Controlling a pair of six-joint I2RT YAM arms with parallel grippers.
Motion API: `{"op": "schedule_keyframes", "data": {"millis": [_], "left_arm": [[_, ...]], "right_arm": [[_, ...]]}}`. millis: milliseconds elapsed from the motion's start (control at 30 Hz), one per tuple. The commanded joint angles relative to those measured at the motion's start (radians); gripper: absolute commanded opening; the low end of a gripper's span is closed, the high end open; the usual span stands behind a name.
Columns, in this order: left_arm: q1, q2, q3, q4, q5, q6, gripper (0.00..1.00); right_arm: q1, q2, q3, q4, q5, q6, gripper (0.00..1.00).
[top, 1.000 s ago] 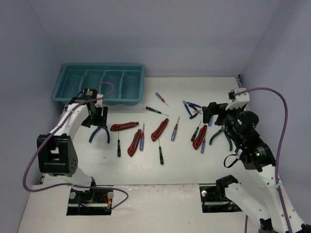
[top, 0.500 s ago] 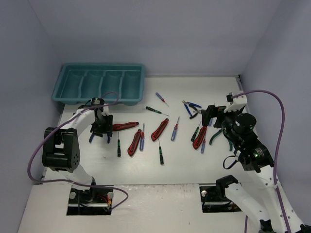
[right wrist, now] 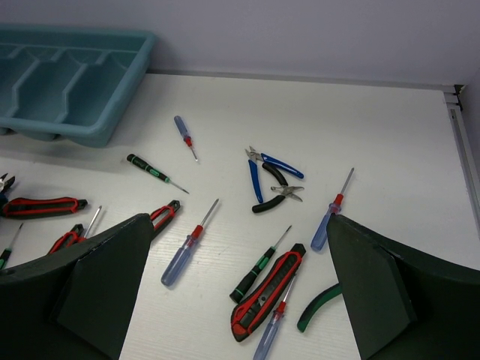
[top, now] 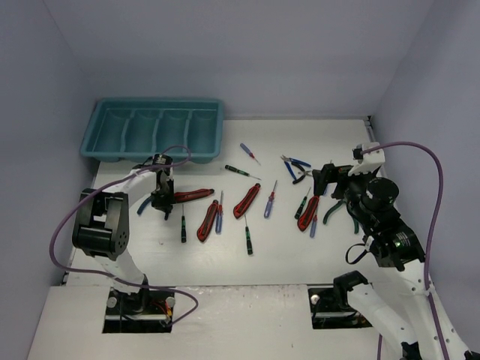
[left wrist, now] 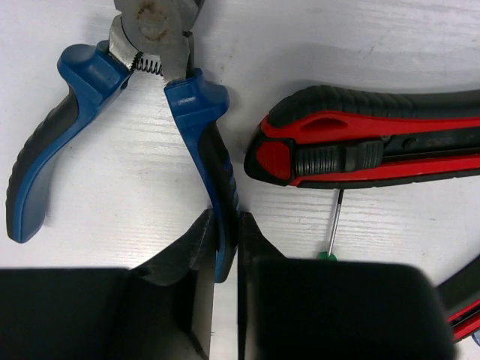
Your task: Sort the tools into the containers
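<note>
Clamping one handle of the blue-handled pliers (left wrist: 201, 124), the left hand (left wrist: 225, 251) sits low on the white surface (left wrist: 112, 214), a red-and-black utility knife (left wrist: 360, 146) just beside. The right hand (right wrist: 238, 221) hangs spread wide; the teal tray (top: 214, 142) stands beyond.

Two slim robot arms, left arm (top: 124, 184) and right arm (top: 420, 292): white shells, chunky black cylindrical joints. Purple cable (top: 54, 247) looped beside the left one, second purple cable (top: 437, 187) arched over the right. Matte black, wedge-shaped fingers (right wrist: 97, 292) on left tool (left wrist: 223, 225) and right tool (right wrist: 240, 221). Black mounting bases (top: 337, 304).
</note>
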Motion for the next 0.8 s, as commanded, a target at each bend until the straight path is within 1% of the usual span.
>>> {"op": "schedule_keyframes", "data": {"millis": [0, 67, 167, 267, 300, 333, 367, 433, 533, 700, 767], "left_arm": [[0.001, -0.087, 0.021, -0.017, -0.094, -0.028, 0.0], [0.001, -0.158, 0.035, -0.063, -0.134, -0.025, 0.0], [0.0, -0.257, 0.11, -0.136, -0.193, 0.003, 0.0], [0.0, -0.299, 0.249, -0.216, -0.32, 0.062, 0.0], [0.001, -0.302, 0.288, -0.228, -0.379, 0.086, 0.0], [0.001, -0.298, 0.327, -0.232, -0.409, 0.116, 0.0], [0.002, -0.278, 0.396, -0.228, -0.447, 0.18, 0.0], [0.026, -0.209, 0.513, -0.228, -0.543, 0.252, 0.0], [0.076, -0.099, 0.679, -0.225, -0.632, 0.316, 0.0], [0.116, 0.159, 1.016, -0.219, -0.702, 0.413, 0.0], [0.131, 0.259, 1.106, -0.194, -0.745, 0.453, 0.0]], "right_arm": [[0.005, 0.001, 0.003, 0.069, 0.02, -0.003, 1.0], [0.005, 0.003, 0.006, 0.069, 0.02, -0.005, 1.0], [0.005, 0.005, 0.01, 0.067, 0.02, -0.016, 1.0], [0.005, 0.006, 0.015, 0.064, 0.025, -0.027, 1.0], [0.005, 0.004, 0.018, 0.064, 0.027, -0.029, 1.0], [0.005, 0.003, 0.018, 0.062, 0.028, -0.032, 1.0], [0.005, 0.001, 0.018, 0.061, 0.029, -0.032, 1.0], [0.005, -0.005, 0.016, 0.06, 0.03, -0.035, 1.0], [0.005, -0.011, 0.001, 0.059, 0.031, -0.031, 1.0], [0.009, 0.002, -0.014, 0.055, 0.007, -0.008, 1.0], [0.011, 0.009, -0.01, 0.048, -0.004, -0.003, 1.0]]}}
